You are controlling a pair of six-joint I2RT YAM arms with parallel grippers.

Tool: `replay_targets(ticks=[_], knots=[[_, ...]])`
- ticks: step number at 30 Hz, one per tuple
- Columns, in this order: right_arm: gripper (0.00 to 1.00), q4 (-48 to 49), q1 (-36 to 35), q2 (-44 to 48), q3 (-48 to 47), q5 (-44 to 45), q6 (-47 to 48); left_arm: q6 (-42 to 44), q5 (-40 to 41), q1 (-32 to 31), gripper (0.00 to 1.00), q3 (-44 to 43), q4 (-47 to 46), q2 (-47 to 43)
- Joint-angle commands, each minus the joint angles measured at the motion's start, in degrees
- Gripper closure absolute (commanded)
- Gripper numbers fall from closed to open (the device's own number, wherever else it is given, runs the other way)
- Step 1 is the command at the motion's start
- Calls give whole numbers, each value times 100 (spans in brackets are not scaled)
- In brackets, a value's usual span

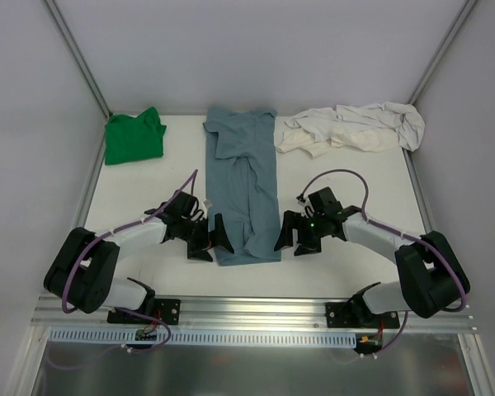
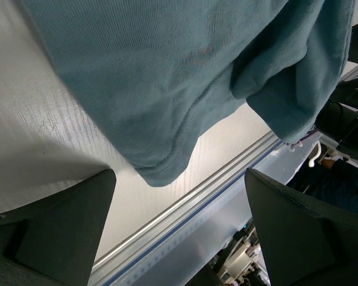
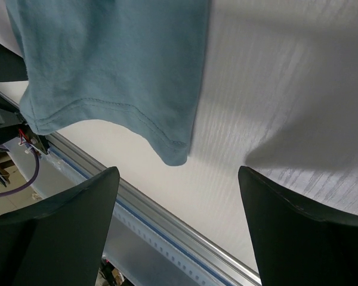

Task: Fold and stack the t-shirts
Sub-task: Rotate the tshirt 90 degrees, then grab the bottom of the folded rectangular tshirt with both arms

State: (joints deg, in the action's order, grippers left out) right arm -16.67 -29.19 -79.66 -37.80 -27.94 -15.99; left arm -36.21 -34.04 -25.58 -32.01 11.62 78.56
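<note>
Far beyond the left gripper (image 1: 212,242) and off to its left, the green t-shirt (image 1: 134,138) lies in a compact bundle on the surface (image 1: 379,190). That gripper is wide open and empty. Just ahead of its fingers is the left hem corner (image 2: 161,170) of the slate-blue t-shirt (image 1: 246,186), which stretches away between both arms as a long narrow strip. On the strip's other side the right gripper (image 1: 293,239) also stands spread with nothing in it, the right hem corner (image 3: 174,152) close in front. Far beyond it to the right, the cream t-shirt (image 1: 355,128) sits crumpled.

The step looks like pinching the two near corners to fold the strip away. It would go best if each gripper slides low along the surface, takes every layer at its corner, and both close and lift evenly so the hem stays straight.
</note>
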Motion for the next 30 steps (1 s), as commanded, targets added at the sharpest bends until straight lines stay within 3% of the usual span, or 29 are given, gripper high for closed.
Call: replay_targets(ticks=[1, 17, 20, 23, 24, 26, 28, 29, 30], knots=[[16, 496, -52, 196, 176, -106, -299, 193, 539, -96, 5, 46, -1, 238], [19, 1631, -667, -665, 54, 8, -985, 79, 565, -333, 5, -183, -10, 370], [27, 1631, -737, -744, 54, 17, -1011, 87, 583, -333, 5, -209, -10, 370], [41, 1631, -772, -814, 36, -9, -1047, 70, 583, -342, 10, -244, -72, 379], [51, 1623, -772, -823, 27, -18, -1038, 70, 574, -342, 13, -244, -89, 379], [62, 1623, -772, -832, 18, -27, -1047, 52, 452, -351, 35, -253, -203, 414], [68, 1570, -781, -806, 1, -9, -1029, 26, 434, -360, 60, -279, -247, 475], [71, 1553, -781, -797, 1, -1, -1012, 26, 425, -368, 82, -288, -265, 476], [75, 1474, -781, -780, -8, 17, -994, 17, 442, -368, 92, -297, -265, 484]])
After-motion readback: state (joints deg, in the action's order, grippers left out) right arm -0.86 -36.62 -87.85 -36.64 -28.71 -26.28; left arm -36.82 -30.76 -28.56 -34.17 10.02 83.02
